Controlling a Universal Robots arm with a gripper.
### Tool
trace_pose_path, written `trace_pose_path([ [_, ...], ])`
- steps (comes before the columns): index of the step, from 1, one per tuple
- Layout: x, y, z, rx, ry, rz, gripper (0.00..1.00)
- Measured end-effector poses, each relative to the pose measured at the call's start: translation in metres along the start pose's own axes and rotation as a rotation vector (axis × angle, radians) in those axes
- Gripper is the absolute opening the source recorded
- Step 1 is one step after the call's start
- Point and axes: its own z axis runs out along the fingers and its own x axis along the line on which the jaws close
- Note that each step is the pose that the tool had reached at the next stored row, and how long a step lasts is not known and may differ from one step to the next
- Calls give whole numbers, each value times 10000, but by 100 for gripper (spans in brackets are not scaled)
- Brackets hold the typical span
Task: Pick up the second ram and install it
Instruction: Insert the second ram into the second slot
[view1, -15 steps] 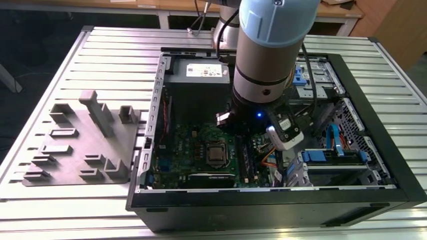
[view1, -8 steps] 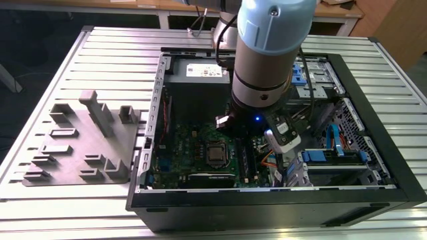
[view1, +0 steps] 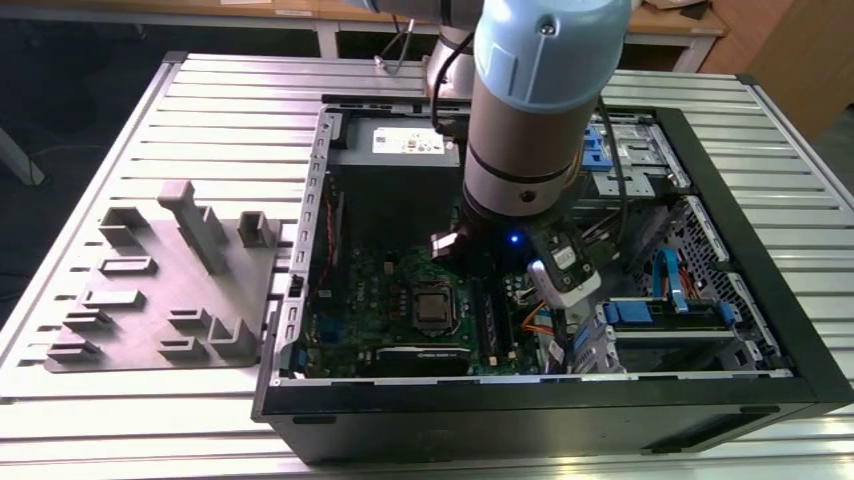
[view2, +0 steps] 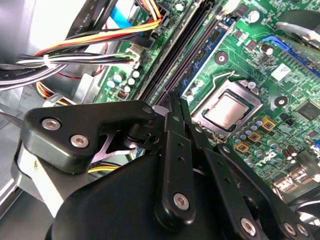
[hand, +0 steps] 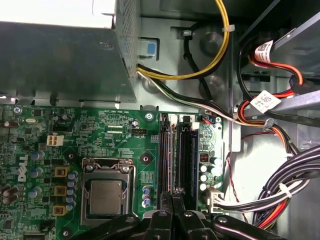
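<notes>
Slatted metal desk (view1: 200, 110) carries an open computer case (view1: 561, 405); the arm (view1: 534, 120) is reached down into it. In the first wrist view the pincer (hand: 173, 194) is seen pressed together, nothing visible between its fingers, tips set on the memory slots just beside the processor socket (hand: 106, 196). The second ram (hand: 170, 155) is judged to be the dark stick in the slot under those tips. The grey fixture block (view1: 160, 300), well apart from the socket, is seen bare of sticks. Pick-up is judged done; full seating cannot be confirmed.
</notes>
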Motion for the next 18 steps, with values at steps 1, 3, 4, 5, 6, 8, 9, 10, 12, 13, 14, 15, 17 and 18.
trace_pose_path([
  [1, 0, 0, 3, 0, 0, 0, 8],
  [3, 0, -1, 8, 2, 0, 0, 8],
  [4, 1, -1, 11, 2, 0, 0, 8],
  [5, 1, -1, 12, 2, 1, 0, 8],
  [6, 1, -2, 14, 2, 0, 0, 8],
  [8, 3, -5, 17, -1, -1, 0, 8],
  [9, 4, -7, 17, 0, 0, 0, 8],
  [10, 4, -10, 17, 0, 0, 1, 8],
  [12, 4, -14, 18, 1, 0, 1, 8],
  [13, 4, -14, 18, 1, 0, 0, 8],
  [14, 4, -14, 18, 1, 1, 0, 8],
  [15, 4, -15, 19, 2, 1, 0, 8],
  [17, 5, -15, 30, -2, -1, 0, 8],
  [18, 5, -16, 33, 1, 0, 0, 8],
])
